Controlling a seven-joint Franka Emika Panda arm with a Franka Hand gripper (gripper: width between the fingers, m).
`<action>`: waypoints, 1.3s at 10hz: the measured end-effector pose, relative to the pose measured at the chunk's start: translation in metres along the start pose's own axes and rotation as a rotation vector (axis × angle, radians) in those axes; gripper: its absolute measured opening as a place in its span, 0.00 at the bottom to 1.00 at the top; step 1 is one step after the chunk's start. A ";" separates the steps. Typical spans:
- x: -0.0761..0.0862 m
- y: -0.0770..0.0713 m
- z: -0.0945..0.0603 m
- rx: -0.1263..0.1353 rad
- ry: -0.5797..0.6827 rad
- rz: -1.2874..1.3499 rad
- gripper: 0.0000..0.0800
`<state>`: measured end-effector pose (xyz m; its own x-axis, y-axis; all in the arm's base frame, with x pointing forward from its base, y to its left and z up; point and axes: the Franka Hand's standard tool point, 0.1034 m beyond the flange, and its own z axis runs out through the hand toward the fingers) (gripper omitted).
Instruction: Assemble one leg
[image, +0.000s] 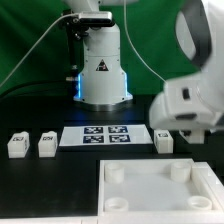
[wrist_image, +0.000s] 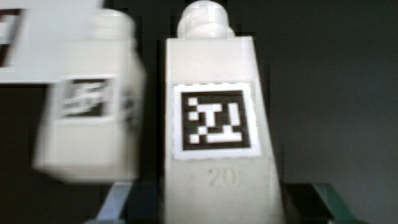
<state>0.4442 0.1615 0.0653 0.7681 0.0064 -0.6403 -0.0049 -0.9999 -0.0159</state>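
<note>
- Currently the wrist view is filled by one leg (wrist_image: 217, 120), held over the dark table (image: 50, 195) with its square tag facing the camera. That pose suggests the arm has lined itself up on this part.
- The fingers (wrist_image: 121, 203) show only as dark shapes low on either side of that leg. I judge them closed on the part, though the picture is soft.
- A second leg (wrist_image: 86, 110) stands just beside the first and is blurred. It is close enough that an opening finger could nudge it.
- In the exterior view the arm (image: 190, 100) hangs low at the right end of the marker board (image: 105, 135), with a leg showing just beside it. I cannot tell which of the pair that is.
- Two more legs (image: 30, 144) wait well apart, at the board's other end.
- The tray-like top (image: 150, 192) lies nearest the camera with its round corner sockets facing up, ready to take a leg. None is seated yet, so the task looks to be at its start.
</note>
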 end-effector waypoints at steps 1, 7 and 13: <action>0.001 0.011 -0.037 0.032 0.158 -0.007 0.36; -0.015 0.027 -0.078 0.089 0.703 0.015 0.36; 0.015 0.071 -0.180 0.115 1.210 0.011 0.36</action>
<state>0.5704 0.0880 0.1931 0.8685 -0.0815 0.4889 -0.0245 -0.9922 -0.1219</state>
